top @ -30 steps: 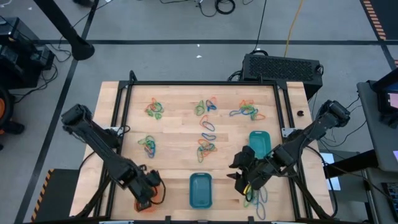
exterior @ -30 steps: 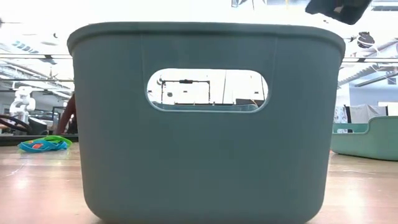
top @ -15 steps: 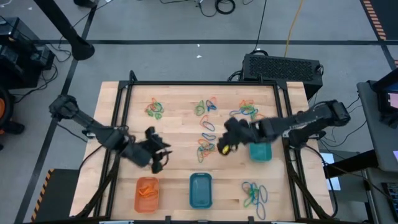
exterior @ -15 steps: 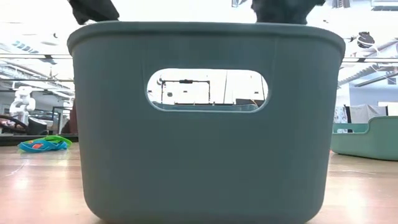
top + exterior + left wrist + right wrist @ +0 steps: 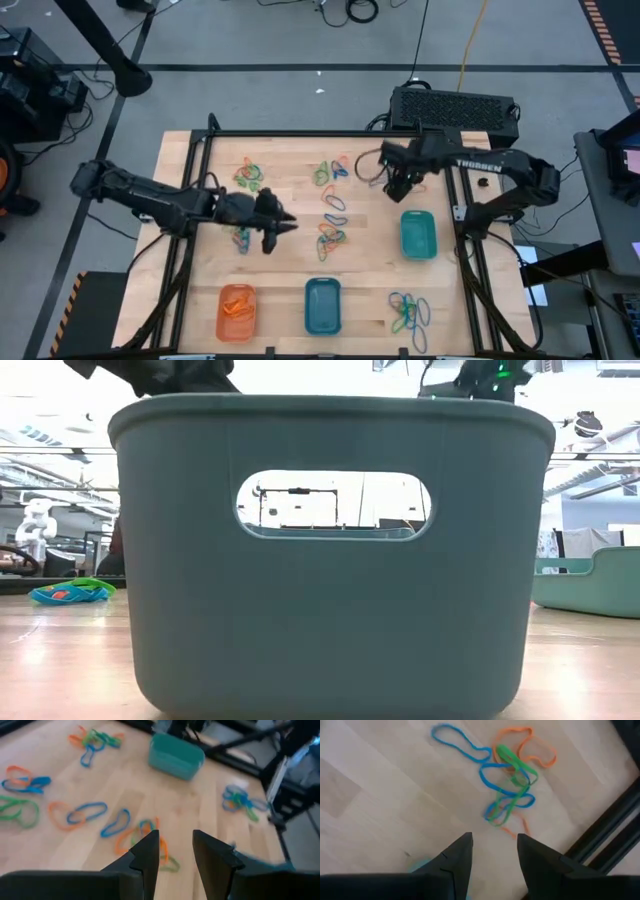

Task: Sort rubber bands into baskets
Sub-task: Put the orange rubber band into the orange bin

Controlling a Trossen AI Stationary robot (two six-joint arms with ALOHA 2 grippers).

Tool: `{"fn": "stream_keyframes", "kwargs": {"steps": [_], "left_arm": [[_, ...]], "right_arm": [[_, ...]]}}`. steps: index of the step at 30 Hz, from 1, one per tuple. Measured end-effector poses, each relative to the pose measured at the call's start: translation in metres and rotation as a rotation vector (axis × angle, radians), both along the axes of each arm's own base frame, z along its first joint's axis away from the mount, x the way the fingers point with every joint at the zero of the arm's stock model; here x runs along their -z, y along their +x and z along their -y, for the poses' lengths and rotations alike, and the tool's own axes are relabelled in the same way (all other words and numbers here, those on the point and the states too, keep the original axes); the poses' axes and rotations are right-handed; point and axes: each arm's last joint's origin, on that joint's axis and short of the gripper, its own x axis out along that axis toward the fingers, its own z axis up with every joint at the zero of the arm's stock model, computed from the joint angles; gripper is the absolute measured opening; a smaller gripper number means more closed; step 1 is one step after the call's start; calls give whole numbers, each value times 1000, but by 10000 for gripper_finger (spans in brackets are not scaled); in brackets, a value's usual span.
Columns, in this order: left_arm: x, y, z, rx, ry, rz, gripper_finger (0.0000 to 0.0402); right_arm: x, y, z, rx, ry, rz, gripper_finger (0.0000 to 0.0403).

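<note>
2 empty grippers, left gripper [image 5: 283,227] and right gripper [image 5: 397,187], hover parted over scattered rubber bands [image 5: 331,236].

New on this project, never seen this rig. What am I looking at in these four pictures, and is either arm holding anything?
Two dark robot arms work at a wooden table, sorting rubber bands by colour into baskets. The overhead picture shows everything: the left hand is over the table's middle-left, and the right hand is at the far right, by a rubber band pile. More piles of orange, blue and green loops lie scattered about. Along the near edge stand an orange basket with bands in it and a blue basket; a teal basket stands on the right. The table-level picture is mostly blocked by the blue basket's wall. The other two come from cameras on each wrist, looking past that arm's two fingers. In both, the fingers stand apart with nothing between them, so neither hand holds anything.
</note>
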Motion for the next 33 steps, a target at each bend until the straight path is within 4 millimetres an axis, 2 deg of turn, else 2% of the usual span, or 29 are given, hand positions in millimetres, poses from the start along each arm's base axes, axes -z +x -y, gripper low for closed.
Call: {"fn": "stream_keyframes", "kwargs": {"steps": [7,15,24,33], "left_arm": [[-4,4,-27,-52,-51,47,125],[-5,5,-38,-72,-101,56,125],[-5,5,-37,-77,-142,54,125],[-5,5,-37,-83,-168,53,125]], "right_arm": [[14,-21,43,-71,117,-122,148],[57,-19,70,-231,271,-332,148],[104,-14,85,-302,393,-484,148],[133,-21,80,-328,418,-496,148]]}}
